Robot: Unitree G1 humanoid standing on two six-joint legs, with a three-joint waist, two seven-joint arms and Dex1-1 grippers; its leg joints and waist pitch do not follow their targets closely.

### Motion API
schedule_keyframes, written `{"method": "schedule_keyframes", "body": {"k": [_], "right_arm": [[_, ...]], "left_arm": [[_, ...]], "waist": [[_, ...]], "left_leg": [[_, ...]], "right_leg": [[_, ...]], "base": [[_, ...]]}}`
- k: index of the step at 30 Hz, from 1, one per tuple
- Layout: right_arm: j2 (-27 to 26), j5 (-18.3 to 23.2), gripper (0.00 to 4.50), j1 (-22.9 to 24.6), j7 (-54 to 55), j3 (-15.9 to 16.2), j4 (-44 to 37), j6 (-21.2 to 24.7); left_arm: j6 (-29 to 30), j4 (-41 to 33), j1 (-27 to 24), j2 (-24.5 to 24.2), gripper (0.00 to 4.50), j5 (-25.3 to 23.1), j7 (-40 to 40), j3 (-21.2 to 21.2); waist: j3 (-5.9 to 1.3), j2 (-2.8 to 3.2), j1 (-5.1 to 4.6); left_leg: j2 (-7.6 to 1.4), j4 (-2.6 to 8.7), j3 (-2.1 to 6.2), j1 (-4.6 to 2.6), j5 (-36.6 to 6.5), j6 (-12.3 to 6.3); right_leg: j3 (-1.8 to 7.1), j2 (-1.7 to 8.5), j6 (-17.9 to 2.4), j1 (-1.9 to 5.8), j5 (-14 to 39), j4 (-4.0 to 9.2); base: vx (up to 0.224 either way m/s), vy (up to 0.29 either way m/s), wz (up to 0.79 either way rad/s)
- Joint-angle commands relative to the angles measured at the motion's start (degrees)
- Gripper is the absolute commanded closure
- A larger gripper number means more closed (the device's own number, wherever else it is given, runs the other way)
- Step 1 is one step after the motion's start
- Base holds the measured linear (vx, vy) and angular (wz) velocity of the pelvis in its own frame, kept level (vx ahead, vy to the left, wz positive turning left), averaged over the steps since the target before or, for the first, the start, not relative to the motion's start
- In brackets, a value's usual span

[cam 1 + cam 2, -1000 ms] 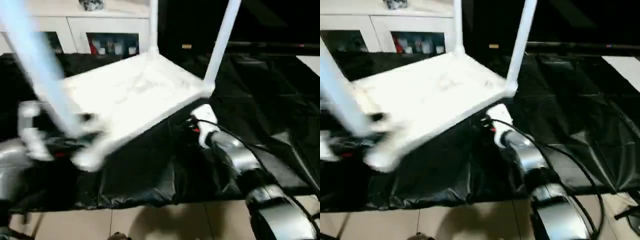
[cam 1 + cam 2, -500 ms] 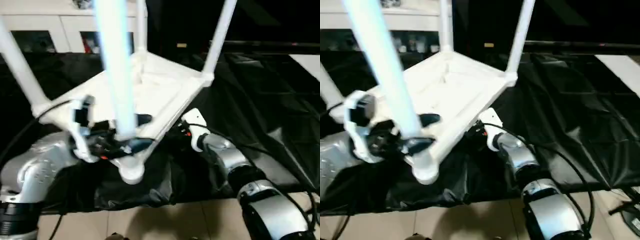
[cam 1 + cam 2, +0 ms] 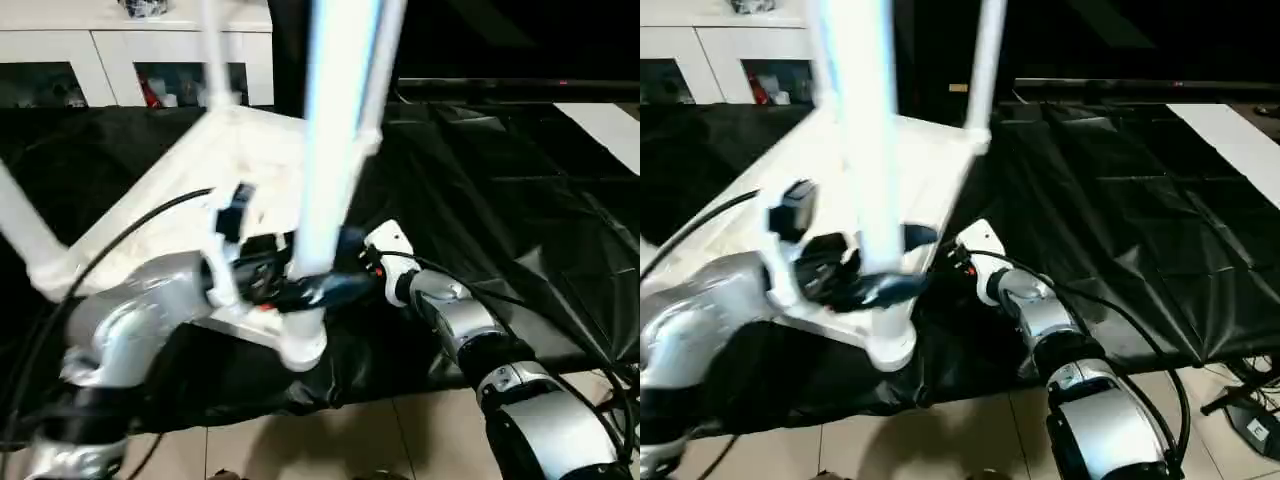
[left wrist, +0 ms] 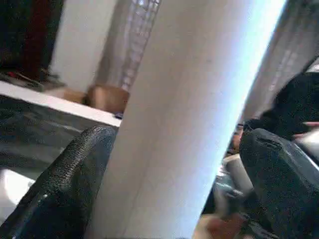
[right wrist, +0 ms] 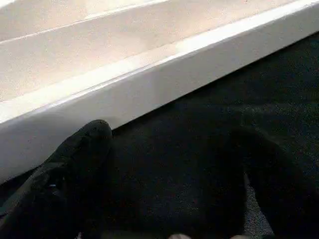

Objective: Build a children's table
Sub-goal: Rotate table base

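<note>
— White plastic rectangular tabletop [image 3: 760, 215] lies upside down on the black crinkled cover sheet [image 3: 1120, 220]. Legs?
— Four white tubular legs counted in the left eye view: near one [image 3: 335, 130], one behind it [image 3: 385, 45], one at back [image 3: 212, 50], one at far left [image 3: 25, 235].
— Left gripper [image 4: 174, 164]?
— Two black fingers [image 4: 65, 184] spread wide around the near leg, one each side — a firm clamp can't be told.
— Right gripper [image 5: 169, 169]?
— Wide open, holding nothing, just beside the tabletop's rim.
— Background?
— One white glass-doored cabinet [image 3: 90, 60].
</note>
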State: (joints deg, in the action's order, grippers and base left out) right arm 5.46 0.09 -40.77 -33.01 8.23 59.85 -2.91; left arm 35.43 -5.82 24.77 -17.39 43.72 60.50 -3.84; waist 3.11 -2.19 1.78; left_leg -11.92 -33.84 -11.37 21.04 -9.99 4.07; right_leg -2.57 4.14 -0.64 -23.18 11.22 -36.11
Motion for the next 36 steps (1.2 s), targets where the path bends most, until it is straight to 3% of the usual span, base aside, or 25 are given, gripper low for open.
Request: {"method": "schedule_keyframes", "body": {"k": [1, 7, 13, 14, 17, 21, 25, 28, 29, 31, 32, 36], "right_arm": [[-2.7, 0.4, 0.0, -0.8, -2.5, 0.6, -0.5, -1.6], [-3.0, 1.0, 0.0, -0.9, -3.7, -0.2, 0.0, -2.6], [-3.3, 3.1, 0.0, -0.2, -7.1, -1.7, -1.0, -2.7], [-3.3, 3.5, 0.0, 0.1, -9.0, -2.0, -1.4, -2.9], [-3.2, 3.1, 0.0, 0.1, -8.8, -2.1, -1.4, -3.3], [-2.3, 2.0, 0.0, -0.5, -5.4, -2.7, -0.2, -4.4], [-0.3, 2.5, 0.0, -0.3, -6.2, -3.9, -1.4, -4.6], [0.1, 2.6, 0.0, -0.1, -6.6, -4.0, -1.9, -4.6], [1.2, 2.8, 0.0, 0.6, -8.2, -4.0, -3.5, -4.4], [4.0, 2.9, 0.0, 2.6, -12.4, -3.5, -7.7, -4.0], [4.5, 2.9, 0.0, 3.0, -13.2, -3.2, -8.4, -3.9], [7.4, 2.7, 0.0, 5.4, -18.4, -1.4, -13.3, -3.3]], "left_arm": [[-3.3, 1.1, 2.1, 1.6, 0.02, -2.6, -1.6, -2.0], [-9.7, 5.6, 3.7, 5.1, 0.02, -8.4, -4.2, -3.5], [-12.8, 8.2, 4.3, 7.7, 0.02, -10.3, -4.9, -4.3], [-13.9, 8.7, 4.5, 9.4, 0.02, -11.0, -5.9, -4.7], [-15.3, 9.6, 4.7, 10.5, 0.02, -12.1, -7.0, -4.8], [-19.2, 13.1, 6.1, 11.2, 0.02, -15.5, -9.3, -4.3], [-22.3, 17.9, 6.7, 7.1, 0.02, -17.6, -5.2, -3.2], [-22.5, 18.5, 6.7, 6.3, 0.02, -17.6, -4.1, -2.9], [-22.0, 20.0, 6.5, 3.9, 0.02, -17.1, -1.3, -2.1], [-23.1, 24.4, 6.5, -1.8, 0.02, -18.8, 4.5, -1.8], [-23.5, 25.4, 6.6, -2.7, 0.02, -19.3, 5.5, -1.9], [-26.4, 31.4, 7.6, -7.9, 0.19, -22.5, 11.4, -3.5]], "waist": [[-3.68, 0.88, 0.34], [-3.83, 0.83, 0.42], [-3.81, 0.73, 0.56], [-3.81, 0.99, 0.56], [-3.84, 0.76, 0.57], [-3.78, 0.91, 0.56], [-3.82, 0.81, 0.57], [-4.0, 0.91, 0.64], [-4.06, 1.18, 0.88], [-3.93, 0.99, 0.84], [-3.86, 1.28, 0.98], [-3.84, 1.5, 1.76]], "left_leg": [[-1.05, 3.62, 0.57, -0.71, -12.5, 0.86], [-1.12, 3.56, 0.62, -0.75, -12.4, 0.45], [-1.2, 3.55, 0.59, -0.73, -13.1, -0.17], [-1.21, 3.58, 0.63, -0.74, -13.2, -0.3], [-1.24, 3.59, 0.68, -0.6, -12.9, -0.48], [-1.18, 3.56, 0.65, -0.82, -13.7, -0.49], [-1.17, 3.61, 0.75, -0.81, -14.2, -0.51], [-1.17, 3.54, 0.72, -0.64, -12.2, -0.83], [-1.12, 3.47, 0.78, -0.77, -11.6, -0.98], [-1.08, 3.53, 0.68, -0.67, -11.5, -1.49], [-1.18, 3.6, 0.59, -0.67, -11.7, -1.6], [-1.37, 3.58, 0.42, -1.11, -12.4, -0.52]], "right_leg": [[2.27, 2.82, -13.0, 2.98, 6.8, 4.07], [2.25, 2.92, -13.3, 2.98, 6.5, 3.98], [2.23, 3.02, -13.8, 3.03, 6.6, 4.12], [2.23, 3.0, -13.9, 3.0, 6.5, 4.15], [2.14, 3.03, -14.3, 3.13, 5.7, 4.04], [2.14, 3.0, -13.8, 2.91, 7.4, 4.41], [2.13, 3.04, -13.3, 2.84, 8.7, 4.42], [2.13, 3.0, -14.1, 3.01, 5.3, 3.97], [2.03, 3.0, -14.4, 3.04, 4.1, 3.86], [2.01, 2.83, -14.5, 3.05, 3.8, 3.87], [1.97, 2.61, -13.6, 3.07, 4.0, 3.67], [2.07, 2.87, -14.3, 2.75, 4.9, 3.78]], "base": [[0.0, 0.0, 0.0], [0.0, 0.0, 0.0], [0.0, 0.0, 0.0], [0.0, 0.0, 0.0], [0.0, 0.0, 0.0], [0.0, 0.0, 0.0], [0.0, 0.0, 0.0], [0.0, 0.0, 0.0], [0.0, 0.0, 0.0], [0.0, 0.0, 0.0], [0.0, 0.0, 0.0], [0.0, 0.0, 0.0]]}}
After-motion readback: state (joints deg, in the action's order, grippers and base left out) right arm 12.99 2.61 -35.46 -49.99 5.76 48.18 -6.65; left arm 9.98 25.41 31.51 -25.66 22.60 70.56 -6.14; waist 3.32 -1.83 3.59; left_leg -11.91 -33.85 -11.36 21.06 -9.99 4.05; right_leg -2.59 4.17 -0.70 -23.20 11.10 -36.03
